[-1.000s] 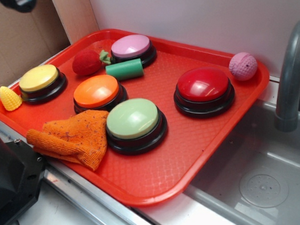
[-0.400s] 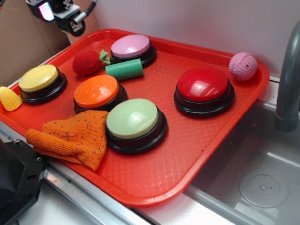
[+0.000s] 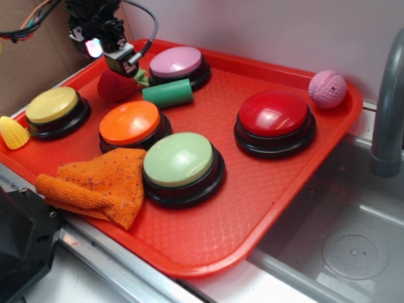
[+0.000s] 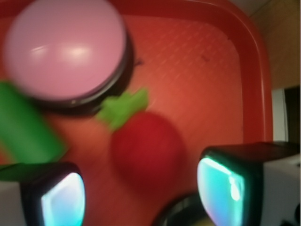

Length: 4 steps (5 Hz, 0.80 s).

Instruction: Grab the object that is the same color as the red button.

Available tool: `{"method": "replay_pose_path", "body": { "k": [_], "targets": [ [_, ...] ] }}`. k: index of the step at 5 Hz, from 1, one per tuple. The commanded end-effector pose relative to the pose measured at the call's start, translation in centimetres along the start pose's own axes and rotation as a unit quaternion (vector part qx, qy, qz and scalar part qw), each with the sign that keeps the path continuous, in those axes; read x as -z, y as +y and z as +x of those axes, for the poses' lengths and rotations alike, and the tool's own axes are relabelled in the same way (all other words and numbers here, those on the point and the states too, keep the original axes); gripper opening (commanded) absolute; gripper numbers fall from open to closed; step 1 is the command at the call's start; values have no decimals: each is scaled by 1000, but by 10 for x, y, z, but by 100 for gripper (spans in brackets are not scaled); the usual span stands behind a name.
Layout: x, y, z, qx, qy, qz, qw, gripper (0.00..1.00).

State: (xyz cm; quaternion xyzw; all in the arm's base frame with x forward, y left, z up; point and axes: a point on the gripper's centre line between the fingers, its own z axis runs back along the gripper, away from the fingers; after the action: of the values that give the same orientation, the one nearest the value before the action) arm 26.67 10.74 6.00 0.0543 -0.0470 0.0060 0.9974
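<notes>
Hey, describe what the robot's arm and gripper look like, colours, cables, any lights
The arm is black, with a black cable looping off its right side and thin orange, yellow and dark wires trailing left. The gripper has pale grey-white finger blocks edged in black, each with a glowing cyan-turquoise pad; from outside the glow looks pinkish-cyan. No markings are readable.

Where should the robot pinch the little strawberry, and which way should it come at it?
Probably from straight above, pinching the round red body of the strawberry, not the floppy green leaves. It lies on its side with leaves toward the pink button, so its sides are free. The end effector is open above it.
</notes>
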Motion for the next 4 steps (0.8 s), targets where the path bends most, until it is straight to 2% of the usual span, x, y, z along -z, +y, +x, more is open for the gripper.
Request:
{"method": "replay_pose_path", "body": {
  "k": [1, 3, 4],
  "targets": [
    [13, 19, 12, -13, -5, 5, 1000, 100],
    [20, 24, 1, 9, -8, -29, 1000, 100],
    [29, 22, 2, 14, 10, -30, 999, 9]
  ]
}}
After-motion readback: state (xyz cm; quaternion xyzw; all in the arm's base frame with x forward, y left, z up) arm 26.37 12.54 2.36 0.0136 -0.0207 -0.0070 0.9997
